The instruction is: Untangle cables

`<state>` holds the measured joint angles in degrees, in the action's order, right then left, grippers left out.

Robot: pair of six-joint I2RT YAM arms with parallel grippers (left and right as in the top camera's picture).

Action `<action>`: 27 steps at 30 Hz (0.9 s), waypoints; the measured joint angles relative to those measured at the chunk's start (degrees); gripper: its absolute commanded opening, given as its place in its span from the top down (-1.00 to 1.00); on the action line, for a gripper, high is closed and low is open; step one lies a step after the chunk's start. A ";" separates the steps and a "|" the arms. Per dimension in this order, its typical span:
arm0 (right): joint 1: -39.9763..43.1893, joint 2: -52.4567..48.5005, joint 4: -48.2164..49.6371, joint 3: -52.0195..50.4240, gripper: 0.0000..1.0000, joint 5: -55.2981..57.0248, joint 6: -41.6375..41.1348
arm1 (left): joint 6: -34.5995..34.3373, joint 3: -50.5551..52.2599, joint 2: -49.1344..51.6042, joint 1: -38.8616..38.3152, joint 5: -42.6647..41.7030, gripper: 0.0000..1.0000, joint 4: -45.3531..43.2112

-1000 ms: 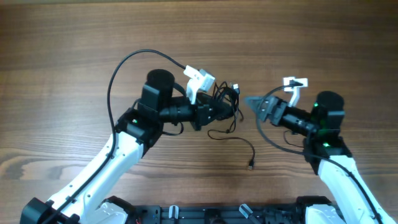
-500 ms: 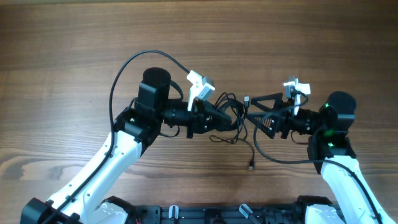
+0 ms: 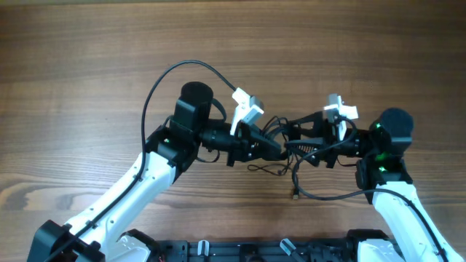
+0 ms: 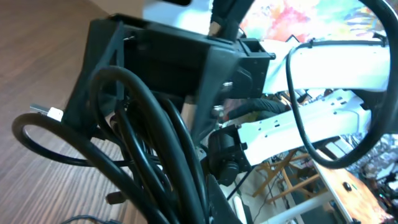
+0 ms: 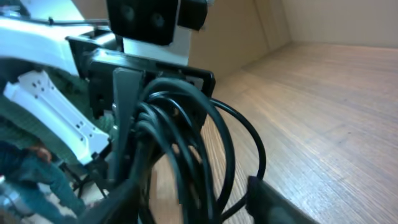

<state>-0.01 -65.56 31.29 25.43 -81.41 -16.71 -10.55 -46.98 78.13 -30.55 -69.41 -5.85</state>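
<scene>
Step in hand: left-to-right handover. L fingers (image 3: 279, 151) clamped shut on cables (image 3: 273, 125). Bundle is lifted over bench (image 3: 87, 58) centre, one plug tail on the wood. R fingers (image 3: 290, 140) part-open round a loop, grip unconfirmed. Next, I judge: R closes on the bundle, L lets go.

Left arm (image 3: 142, 185), from 7 o'clock: white shell on the long link, black joint housings, black cylindrical motor cap (image 3: 195, 95). A thick black cable loop (image 3: 162, 78) runs up to the white wrist camera (image 3: 247, 110).

Right arm (image 3: 399, 211), from 5 o'clock: same white-and-black build, green status light (image 3: 378, 127), white camera (image 3: 340, 110), black cable (image 3: 328, 195) slung under it.

Left gripper (image 3: 279, 151) and right gripper (image 3: 293, 141): black, angular plastic.
</scene>
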 measured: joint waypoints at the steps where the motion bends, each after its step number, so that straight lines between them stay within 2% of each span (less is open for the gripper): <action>1: -0.28 -0.44 -0.22 0.00 0.66 0.09 0.37 | 0.00 0.00 0.00 -0.26 -0.09 0.92 -0.07; 2: -0.50 -1.16 -0.61 0.00 0.77 0.02 0.17 | 0.00 0.00 0.00 -0.39 -0.17 0.92 -0.07; 4: -0.66 -2.29 -0.98 0.00 0.91 -0.11 0.55 | 0.00 0.00 0.00 -0.48 0.09 0.74 -0.07; 5: -0.72 -2.62 -1.18 0.00 0.91 -0.22 0.70 | 0.00 0.00 0.11 -0.48 0.15 0.56 -0.07; 9: -0.76 -4.33 -3.54 0.00 0.91 -0.02 0.61 | 0.33 -0.02 0.17 -0.48 0.39 0.07 -0.35; 11: -0.76 -4.90 -4.28 0.00 0.91 0.04 0.83 | 0.39 0.00 0.20 -0.07 0.44 0.03 -0.63; 15: -0.76 -5.40 -5.11 0.00 0.91 0.24 1.66 | 0.22 0.00 0.20 2.91 0.46 0.13 -0.90; 21: -0.76 -5.55 -5.55 0.00 0.91 0.28 1.86 | -1.55 -0.02 0.20 8.26 0.48 0.18 -2.86; 27: -0.76 -5.55 -5.55 0.00 0.90 0.26 1.88 | -2.78 -0.02 0.20 8.90 0.50 0.01 -5.44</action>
<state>-0.78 -71.11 25.74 25.43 -81.14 -14.83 -13.32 -47.00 78.32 -21.65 -68.90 -11.29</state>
